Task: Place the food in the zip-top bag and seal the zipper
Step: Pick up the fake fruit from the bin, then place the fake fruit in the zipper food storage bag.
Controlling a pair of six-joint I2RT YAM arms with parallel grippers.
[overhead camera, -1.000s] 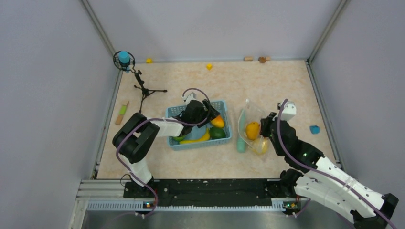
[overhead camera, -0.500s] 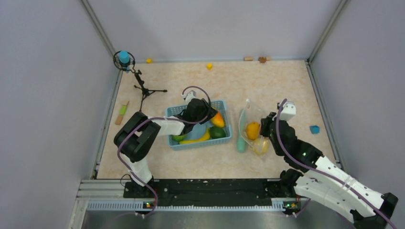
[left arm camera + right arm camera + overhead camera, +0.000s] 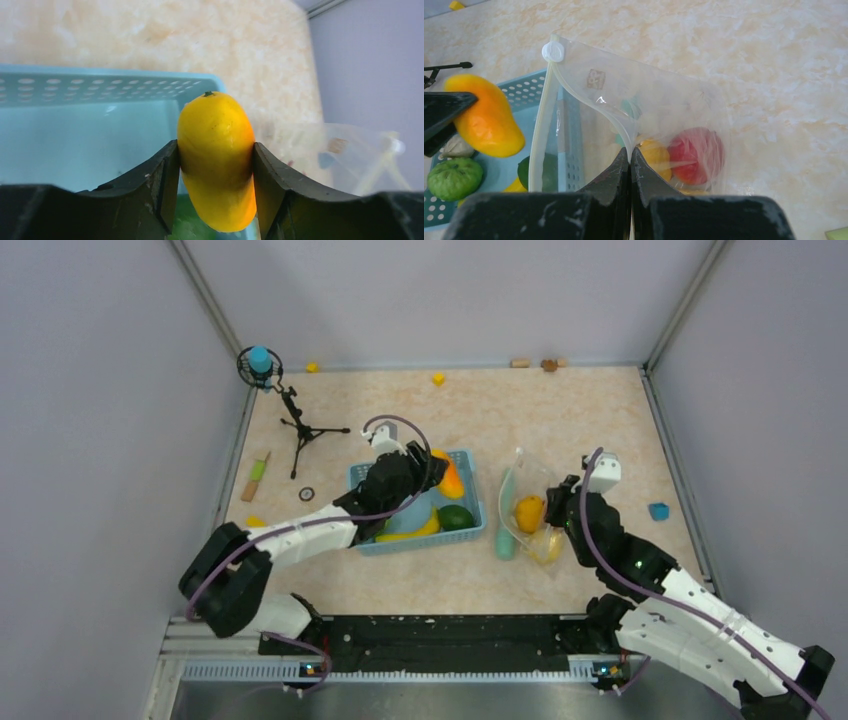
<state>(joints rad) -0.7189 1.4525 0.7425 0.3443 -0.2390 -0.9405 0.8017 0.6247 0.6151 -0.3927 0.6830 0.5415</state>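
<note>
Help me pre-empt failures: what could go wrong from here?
1. The glossy orange fruit sits between the left gripper's fingers; it could slip during the carry.
2. The right gripper pinches just one lip of the zip-top bag, leaving a wide mouth; the fruit may catch the zipper and fall outside.

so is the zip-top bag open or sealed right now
Open. The two sides of the zipper on the zip-top bag stand spread into a wide mouth, with the right gripper pinching one side.

Yellow-orange fruit [image 3: 216, 160]; light-blue basket [image 3: 100, 86] with rows of small round holes. Clear, colourless bag [image 3: 659, 100]; red fruit [image 3: 696, 152]; green fruit [image 3: 454, 178]. Beige marbled tabletop [image 3: 560, 410].
</note>
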